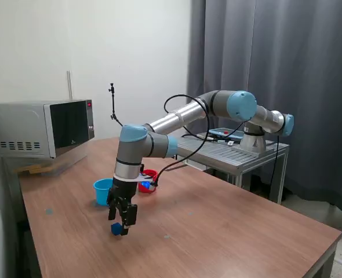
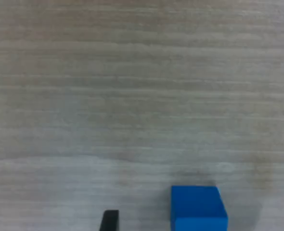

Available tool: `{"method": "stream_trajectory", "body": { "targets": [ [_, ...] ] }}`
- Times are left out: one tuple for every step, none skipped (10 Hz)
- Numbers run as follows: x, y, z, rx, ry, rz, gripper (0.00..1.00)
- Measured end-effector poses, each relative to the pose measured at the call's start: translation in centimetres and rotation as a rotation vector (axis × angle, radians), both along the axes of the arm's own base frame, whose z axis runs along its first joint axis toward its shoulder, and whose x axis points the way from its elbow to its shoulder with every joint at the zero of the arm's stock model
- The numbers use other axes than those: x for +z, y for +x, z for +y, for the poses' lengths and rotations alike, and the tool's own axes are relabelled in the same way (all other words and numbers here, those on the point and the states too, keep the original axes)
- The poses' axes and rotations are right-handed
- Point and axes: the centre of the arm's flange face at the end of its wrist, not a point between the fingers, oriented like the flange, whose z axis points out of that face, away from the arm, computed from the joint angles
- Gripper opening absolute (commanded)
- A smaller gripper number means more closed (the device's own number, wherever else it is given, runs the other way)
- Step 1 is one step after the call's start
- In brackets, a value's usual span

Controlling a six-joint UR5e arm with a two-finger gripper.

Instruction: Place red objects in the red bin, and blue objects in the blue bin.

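A small dark blue cube (image 1: 117,229) (image 2: 198,208), one of the blue objects, rests on the wooden table (image 1: 217,226). My gripper (image 1: 120,223) (image 2: 201,222) hangs low over it, open. The cube sits between the two dark fingertips (image 2: 109,220) and touches neither. The light-blue bin (image 1: 103,190) stands just behind the gripper, toward the exterior view's left. The red bin (image 1: 149,180) is beside it, partly hidden by my arm. No other red objects are on the wooden table.
A microwave (image 1: 43,127) stands at the back on the exterior view's left. A metal side table (image 1: 235,153) carries the arm's base on the exterior view's right. The table's edge runs along the front right.
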Motion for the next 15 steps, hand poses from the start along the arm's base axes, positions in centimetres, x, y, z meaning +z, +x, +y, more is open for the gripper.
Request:
{"method": "stream_trajectory", "body": {
  "targets": [
    [-0.12,0.04,0.04,0.0,0.0,-0.002,1.0],
    [-0.18,0.04,0.18,-0.002,0.0,-0.003,1.0],
    [-0.19,0.03,0.28,-0.003,0.0,-0.003,1.0],
    [-0.18,0.02,0.39,-0.004,0.0,-0.003,1.0],
    [-0.18,0.02,0.42,-0.004,0.0,-0.003,1.0],
    [-0.15,0.0,0.42,-0.004,0.001,-0.002,1.0],
    [-0.09,-0.04,0.48,-0.005,0.001,0.0,1.0],
    [0.09,-0.12,0.49,-0.005,0.002,0.004,1.0],
    [0.24,-0.19,0.48,-0.004,0.002,0.009,1.0],
    [0.36,-0.24,0.47,-0.004,0.002,0.013,0.0],
    [0.4,-0.26,0.45,-0.004,0.002,0.015,0.0],
    [0.41,-0.26,0.45,-0.004,0.002,0.016,0.0],
    [0.41,-0.26,0.44,-0.003,0.002,0.016,0.0],
    [0.36,-0.25,0.44,-0.003,0.002,0.015,0.0],
    [0.31,-0.23,0.43,-0.003,0.001,0.014,0.0]
  ]
}}
